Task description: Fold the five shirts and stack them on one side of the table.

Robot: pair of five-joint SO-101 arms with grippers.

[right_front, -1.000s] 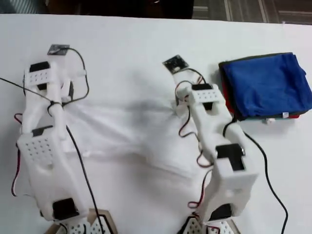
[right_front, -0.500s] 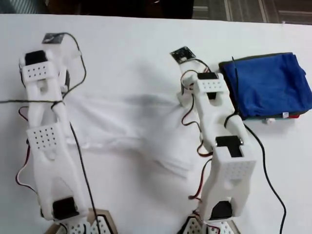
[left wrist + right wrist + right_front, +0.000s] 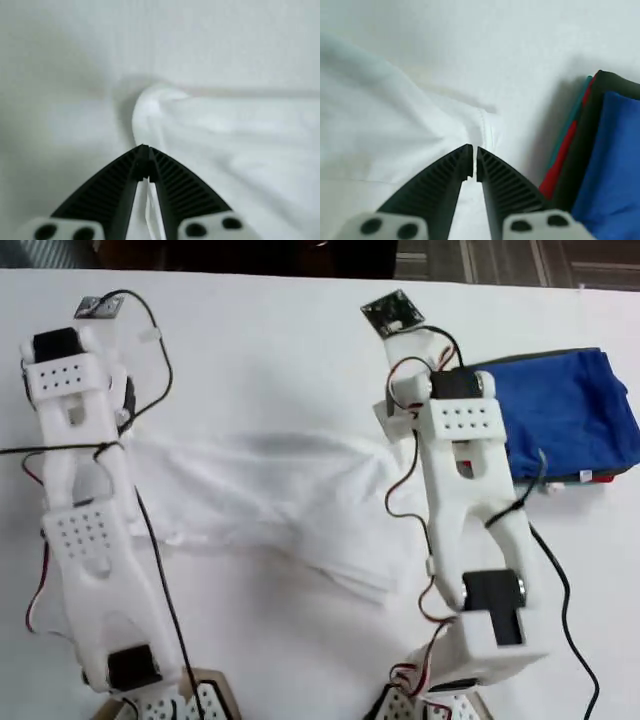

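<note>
A white shirt (image 3: 270, 490) lies stretched across the middle of the table between the two arms. My left gripper (image 3: 122, 432) is at the shirt's left far corner, and the left wrist view has its black fingers (image 3: 125, 192) shut on a fold of the white shirt (image 3: 225, 135). At the shirt's right far corner is my right gripper (image 3: 388, 430). The right wrist view shows my right gripper (image 3: 473, 167) shut on the hem of the white shirt (image 3: 380, 135). The shirt's near edge is bunched in loose folds.
A stack of folded shirts (image 3: 560, 415), blue on top with red, teal and black edges below, sits at the table's right side just beyond the right arm. It also appears as the stack (image 3: 600, 150) beside the right gripper. The dark table edge runs along the far side.
Both arms have moved toward the far side of the table, while the shirt's far edge has stayed about where it was. The right arm has also shifted toward the stack.
</note>
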